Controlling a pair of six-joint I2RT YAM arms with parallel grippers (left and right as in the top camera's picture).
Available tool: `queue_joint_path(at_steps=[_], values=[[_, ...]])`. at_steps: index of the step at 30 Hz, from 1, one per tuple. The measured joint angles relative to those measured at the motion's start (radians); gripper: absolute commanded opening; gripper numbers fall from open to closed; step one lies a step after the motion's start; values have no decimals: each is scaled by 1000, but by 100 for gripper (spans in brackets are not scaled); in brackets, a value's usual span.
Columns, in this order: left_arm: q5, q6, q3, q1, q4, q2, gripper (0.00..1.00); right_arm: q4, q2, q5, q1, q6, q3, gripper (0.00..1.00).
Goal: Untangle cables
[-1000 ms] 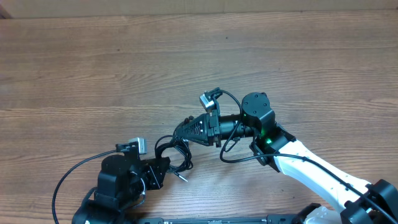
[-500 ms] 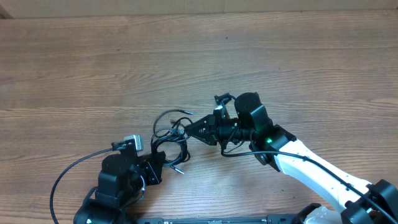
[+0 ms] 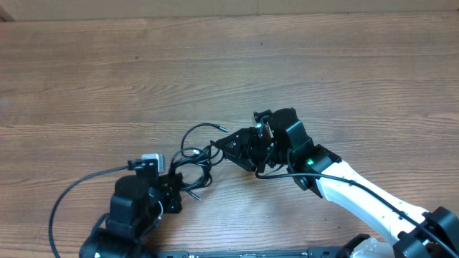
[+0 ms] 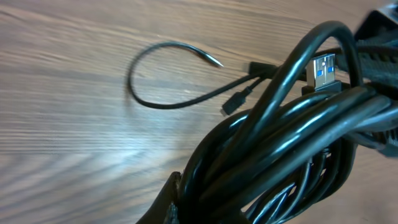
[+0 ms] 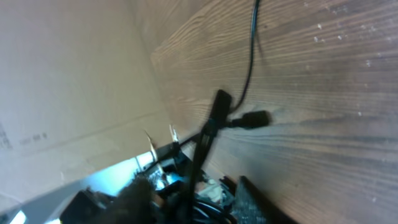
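Observation:
The cables point(image 3: 195, 166) are a bunch of thin black cords lying between my two grippers near the table's front. One loose loop point(image 3: 203, 129) arcs away from the bunch toward the far side. My left gripper point(image 3: 174, 189) is shut on the near-left side of the bunch. In the left wrist view the cables point(image 4: 280, 149) fill the lower right of the frame, with a USB plug point(image 4: 323, 70) and a small plug tip point(image 4: 231, 104) showing. My right gripper point(image 3: 221, 145) is open at the bunch's right side. The right wrist view is blurred, with one cord point(image 5: 250, 56) and a plug point(image 5: 250, 119) visible.
The wooden table point(image 3: 229, 64) stretches behind and to both sides. A thick black arm cable point(image 3: 68, 204) loops out to the left of my left arm. The right arm's white link point(image 3: 358, 193) runs off to the front right.
My right gripper has rolled and shifted slightly right. The left gripper has pulled slightly left. A loose loop has sprung out toward the far side.

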Motion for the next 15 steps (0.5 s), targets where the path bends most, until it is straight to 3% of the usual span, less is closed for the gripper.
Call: queue_joint_path(at_steps=[2, 3, 5, 15], values=[[-37, 21, 40, 0, -19, 32, 4, 1, 0, 4, 0, 4, 0, 71], [-51, 32, 62, 0, -26, 52, 4, 0, 0, 2, 0, -4, 0, 86], [-74, 59, 107, 0, -34, 101, 4, 1, 0, 4, 0, 0, 0, 100], [-106, 157, 267, 0, -121, 396, 4, 8, 0, 3, 0, 2, 0, 100]])
